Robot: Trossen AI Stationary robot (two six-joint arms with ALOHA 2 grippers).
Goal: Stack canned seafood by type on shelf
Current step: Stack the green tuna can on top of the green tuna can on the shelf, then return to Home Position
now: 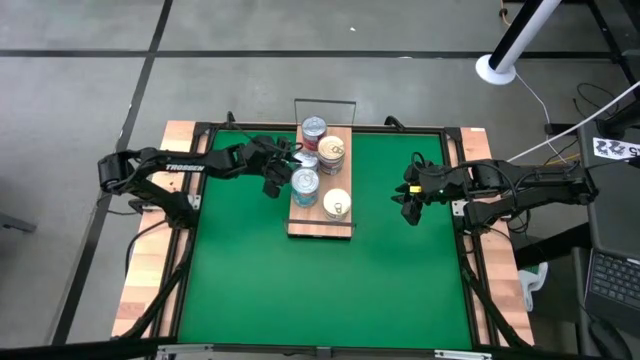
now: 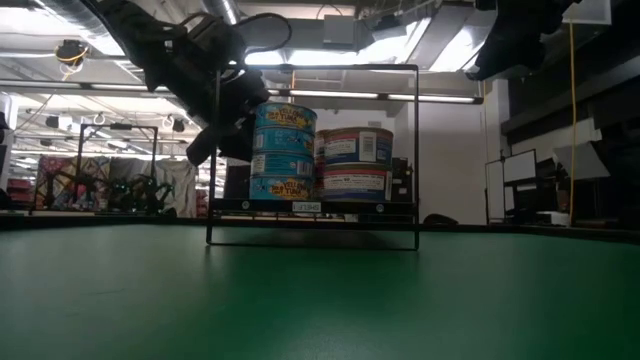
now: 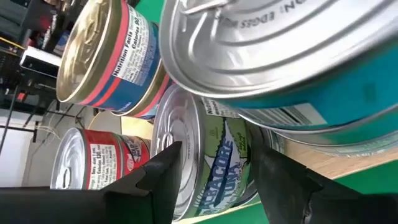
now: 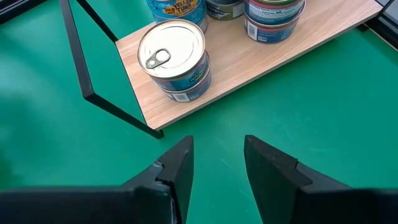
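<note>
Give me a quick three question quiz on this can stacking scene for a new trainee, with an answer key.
1. True or false: the right gripper holds a can.
2. Which gripper is at the shelf? A left, B right.
3. Fill in: the mat under the shelf is ____.

Key: 1 false, its fingers are apart over bare mat. 2 A, the left gripper is beside the cans. 3 green.

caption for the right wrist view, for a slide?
Right gripper hovers open over the green mat, facing a cream-topped tin stack at the wooden shelf end.
</note>
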